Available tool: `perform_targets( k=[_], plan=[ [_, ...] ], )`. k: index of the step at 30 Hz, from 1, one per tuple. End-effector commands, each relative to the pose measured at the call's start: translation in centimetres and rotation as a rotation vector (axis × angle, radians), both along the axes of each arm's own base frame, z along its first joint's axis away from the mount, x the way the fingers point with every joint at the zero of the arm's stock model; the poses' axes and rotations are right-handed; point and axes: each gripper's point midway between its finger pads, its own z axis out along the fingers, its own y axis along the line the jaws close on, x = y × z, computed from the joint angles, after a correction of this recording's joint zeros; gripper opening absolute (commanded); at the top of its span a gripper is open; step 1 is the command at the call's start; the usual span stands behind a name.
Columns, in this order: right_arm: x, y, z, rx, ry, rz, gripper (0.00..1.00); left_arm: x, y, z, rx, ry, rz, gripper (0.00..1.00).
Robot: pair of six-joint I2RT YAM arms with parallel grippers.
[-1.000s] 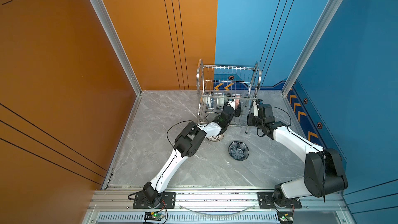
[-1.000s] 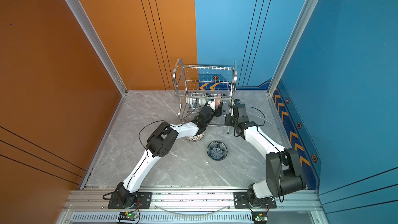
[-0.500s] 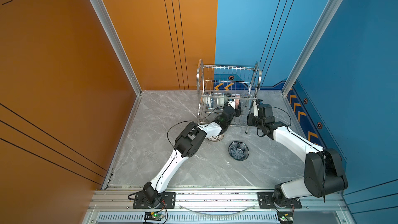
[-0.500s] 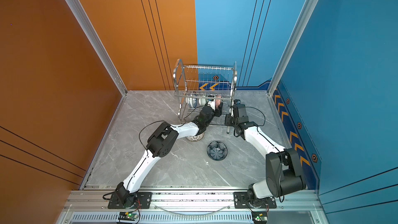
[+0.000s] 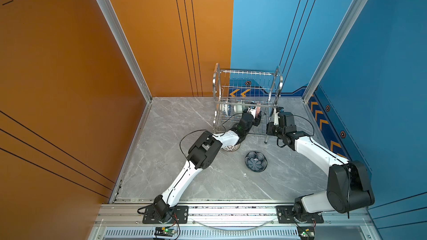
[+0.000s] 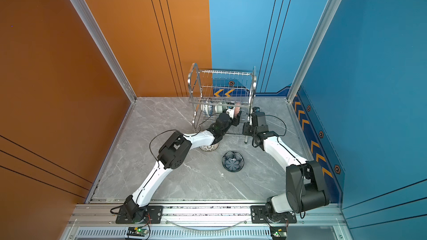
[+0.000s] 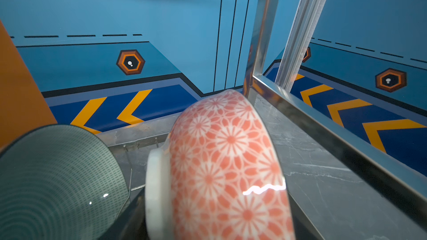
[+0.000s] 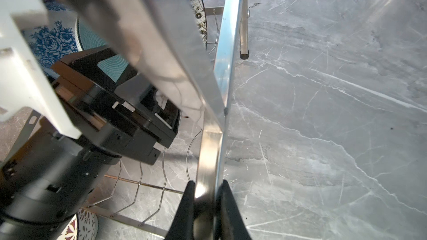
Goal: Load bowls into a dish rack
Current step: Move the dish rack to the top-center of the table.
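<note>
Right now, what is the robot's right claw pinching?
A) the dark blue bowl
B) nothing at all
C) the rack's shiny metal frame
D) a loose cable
C: in the right wrist view, the right gripper has its black fingers closed on a flat bar of the dish rack, while the dark navy bowl lies apart from it in a top view.

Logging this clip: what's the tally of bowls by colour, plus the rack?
Blue-floral bowl: 1
Mint green bowl: 1
Coral-patterned bowl: 1
White lattice bowl: 1
Navy bowl: 1
Dish rack: 1
Total: 6
</note>
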Motion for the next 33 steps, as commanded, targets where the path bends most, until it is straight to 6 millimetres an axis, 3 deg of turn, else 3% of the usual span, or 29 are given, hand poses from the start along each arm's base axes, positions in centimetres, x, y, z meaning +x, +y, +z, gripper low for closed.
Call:
perform_targets(
  k=[1,6,12,21,33],
  plan=[
    [-0.2,1.1,0.8,0.075,-0.02,0.028,0.07,-3.7,-4.8,6.0,-0.072,-0.114,-0.148,0.53],
    [-0.3,1.1,0.5,0.082,-0.015,0.028,0.07,-3.7,-4.2,6.5,-0.028,-0.147,-0.053,0.54],
    [-0.4,1.0,0.6,0.093,-0.018,0.027,0.07,-2.5,-2.4,5.6,-0.095,-0.086,0.024,0.53],
    [-0.4,1.0,0.6,0.102,-0.019,0.026,0.07,-2.5,-1.5,7.0,-0.109,-0.158,0.027,0.52],
    [-0.5,0.8,0.5,0.103,-0.015,0.023,0.07,-1.6,0.3,7.0,-0.058,-0.198,0.108,0.51]
  ],
)
